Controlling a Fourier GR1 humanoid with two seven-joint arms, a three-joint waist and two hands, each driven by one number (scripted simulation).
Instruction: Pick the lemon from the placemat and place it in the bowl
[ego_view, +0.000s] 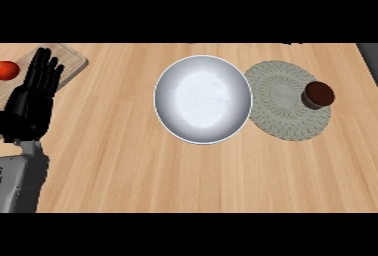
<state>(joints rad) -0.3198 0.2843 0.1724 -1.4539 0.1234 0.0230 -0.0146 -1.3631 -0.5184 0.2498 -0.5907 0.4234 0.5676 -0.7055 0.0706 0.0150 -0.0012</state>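
The left robot hand (33, 95), fingers straight and empty, rests far left; the dark round object (318, 95) on the placemat (284, 102) lies well right, past the bowl (202, 99).

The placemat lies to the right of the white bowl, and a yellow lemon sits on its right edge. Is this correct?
Not quite. The placemat does lie to the right of the white bowl, but the thing on its right edge is no yellow lemon: it is a dark brown round object. The head view shows this. The rest is right.
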